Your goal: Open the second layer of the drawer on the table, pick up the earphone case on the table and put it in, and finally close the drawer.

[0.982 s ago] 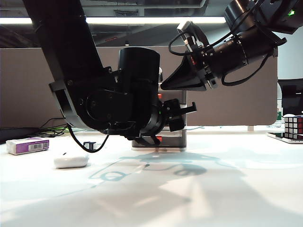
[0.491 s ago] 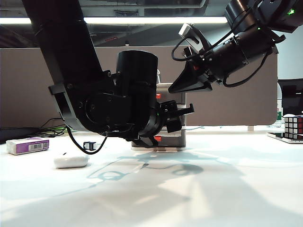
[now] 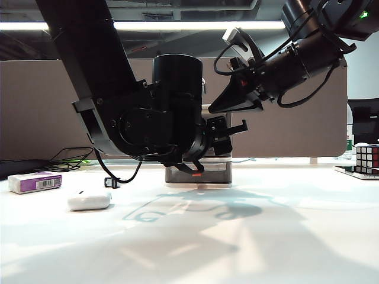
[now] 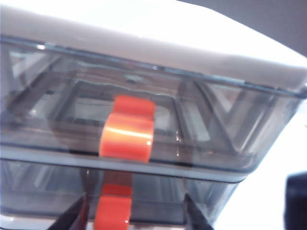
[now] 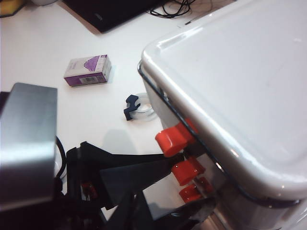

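White-framed three-tier drawer cabinet [image 3: 198, 171] faces the left gripper [image 4: 134, 215], fingers parted astride the middle drawer's red-orange tab [image 4: 112, 213], ready to pull. Right gripper [image 3: 228, 103] hovers above, fingers closed. Glossy white earphone case [image 3: 89, 200] waits on the tabletop [image 3: 266, 236].

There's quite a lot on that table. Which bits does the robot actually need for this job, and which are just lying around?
Part of the job:
- drawer, with its second layer
- earphone case
- left gripper, at the drawer front
- right gripper, above the drawer

Just lying about:
- white-and-purple box
- black clip
- puzzle cube
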